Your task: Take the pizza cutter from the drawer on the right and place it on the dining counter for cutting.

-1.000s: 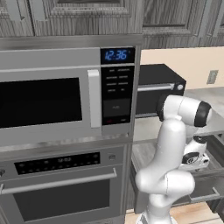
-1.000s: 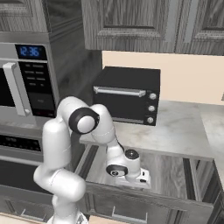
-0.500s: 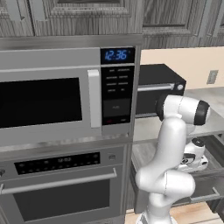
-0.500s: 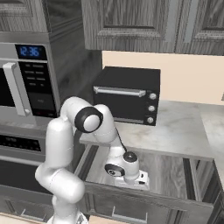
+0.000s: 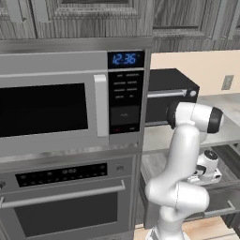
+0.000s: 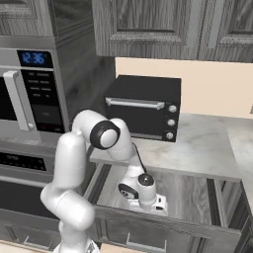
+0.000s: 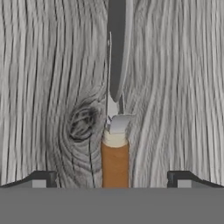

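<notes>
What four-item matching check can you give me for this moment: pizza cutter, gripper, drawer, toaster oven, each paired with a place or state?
Things:
1. pizza cutter
2. gripper
3. drawer
4. toaster oven

Places or states:
A. pulled out, grey wood-grain floor exposed
B. on the worktop above the drawer, door closed
C. lying on the drawer floor, brown handle between the fingertips
D. open, down inside the drawer, holding nothing

Pairs: 1-C, 2-D, 3-A, 4-B
</notes>
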Controlling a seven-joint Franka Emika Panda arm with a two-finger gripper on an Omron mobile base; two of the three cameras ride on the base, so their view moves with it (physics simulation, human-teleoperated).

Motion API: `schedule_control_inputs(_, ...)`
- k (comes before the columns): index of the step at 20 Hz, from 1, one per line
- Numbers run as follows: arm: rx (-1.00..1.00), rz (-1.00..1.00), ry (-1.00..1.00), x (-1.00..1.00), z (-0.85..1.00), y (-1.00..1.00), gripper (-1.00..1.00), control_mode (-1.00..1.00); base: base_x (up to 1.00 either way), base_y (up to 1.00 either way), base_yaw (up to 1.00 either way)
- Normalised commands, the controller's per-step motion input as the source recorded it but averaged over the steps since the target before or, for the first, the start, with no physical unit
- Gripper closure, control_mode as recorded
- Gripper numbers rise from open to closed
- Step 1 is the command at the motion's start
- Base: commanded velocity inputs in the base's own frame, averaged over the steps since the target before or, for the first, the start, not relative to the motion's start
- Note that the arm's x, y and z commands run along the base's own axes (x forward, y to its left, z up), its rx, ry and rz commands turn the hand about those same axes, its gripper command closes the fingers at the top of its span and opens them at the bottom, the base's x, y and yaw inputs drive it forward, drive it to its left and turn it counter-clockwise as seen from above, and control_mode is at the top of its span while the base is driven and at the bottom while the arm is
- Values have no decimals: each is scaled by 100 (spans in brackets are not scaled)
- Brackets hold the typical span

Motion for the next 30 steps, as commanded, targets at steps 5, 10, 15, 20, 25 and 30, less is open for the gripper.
schedule_control_inputs(5,2,2,0,6,-11,-5,-100,-100,0,0,0)
schedule_control_inputs(10,3,3,0,3,-14,-8,-100,-100,0,0,0)
schedule_control_inputs(15,4,3,0,1,-17,-11,-100,-100,0,0,0)
schedule_control_inputs(20,1,2,0,2,-13,-2,-100,-100,0,0,0)
schedule_control_inputs(25,0,0,0,0,-1,0,-100,-100,0,0,0)
schedule_control_inputs(30,0,0,-1,1,-1,0,-100,-100,0,0,0)
